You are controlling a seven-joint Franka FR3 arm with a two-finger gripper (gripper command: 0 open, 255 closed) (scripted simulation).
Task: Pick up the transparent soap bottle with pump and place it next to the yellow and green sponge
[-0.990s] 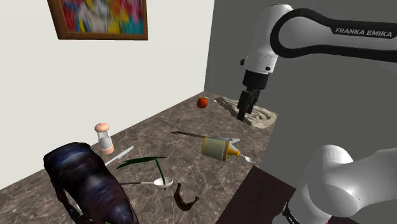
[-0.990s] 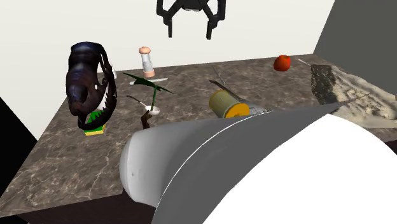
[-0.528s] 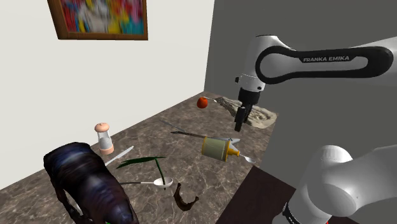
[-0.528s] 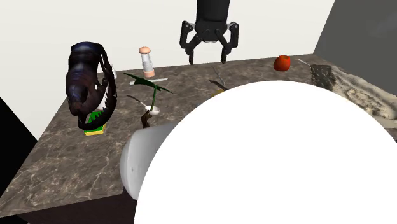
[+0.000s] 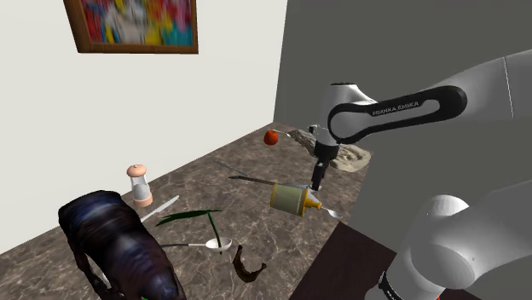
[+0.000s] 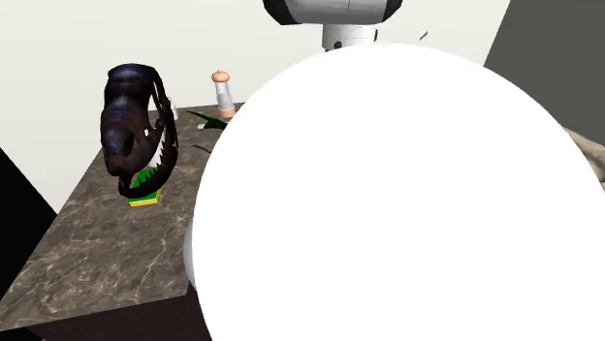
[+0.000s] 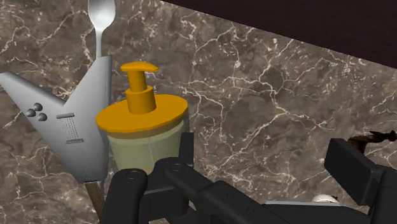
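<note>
Low over the counter's (image 7: 273,83) stand-side edge, the claw (image 7: 264,146) hangs open, the soap bottle (image 7: 143,137) lying just beside one finger, not between them. Approach step, I judge: next, centre over it and close. The sponge (image 6: 145,198) lies well apart.

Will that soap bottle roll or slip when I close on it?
The soap bottle lies on its round side, so a nudge would probably roll it. Its smooth wall may slip; the wider orange cap could stop that.
</note>
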